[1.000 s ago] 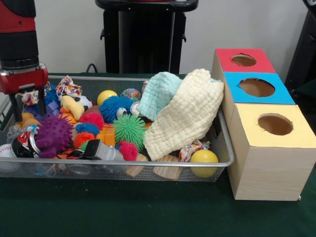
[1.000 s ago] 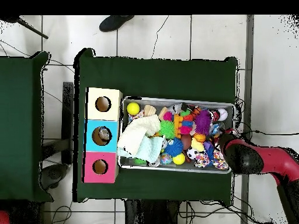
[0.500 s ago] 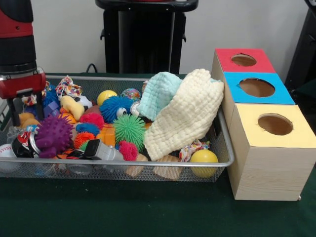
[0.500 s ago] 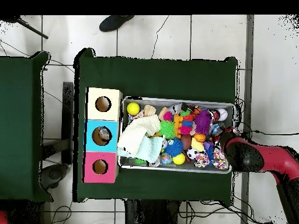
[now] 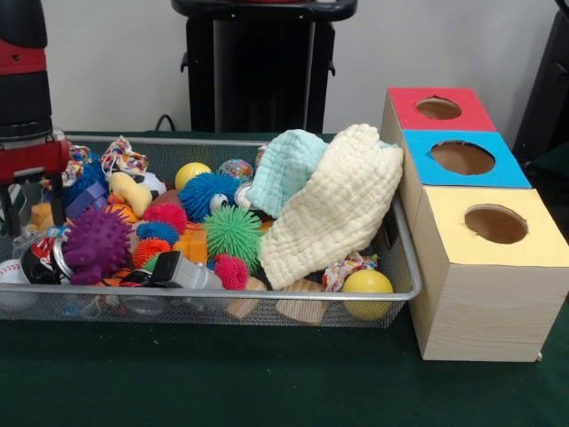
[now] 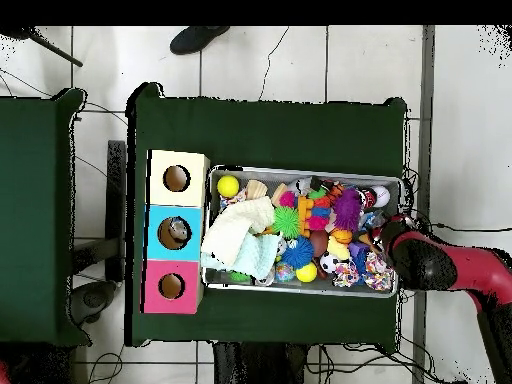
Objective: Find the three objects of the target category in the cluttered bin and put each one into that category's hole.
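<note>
A wire mesh bin [image 5: 267, 302] holds a heap of toys: spiky balls in purple [image 5: 96, 245], green [image 5: 233, 233] and blue [image 5: 203, 194], a yellow ball [image 5: 366, 285], knotted rope toys [image 5: 123, 157] and wooden blocks [image 5: 300, 310]. A cream cloth [image 5: 338, 205] and a mint cloth [image 5: 284, 169] lie draped over the right part. My gripper [image 5: 34, 212] hangs open over the bin's left end, its fingers [image 5: 58, 197] straddling nothing I can make out. In the overhead view the red arm [image 6: 430, 265] covers the gripper.
A wooden box to the right of the bin has a red-topped hole [image 5: 438, 108], a blue-topped hole [image 5: 462, 157] and a yellow-topped hole [image 5: 495, 224]. From overhead, something small lies inside the blue hole [image 6: 178, 232]. A black stand [image 5: 258, 67] rises behind the bin.
My gripper has slid leftward in the front view and dropped a little, now at the bin's left end. The toys and cloths have not moved.
</note>
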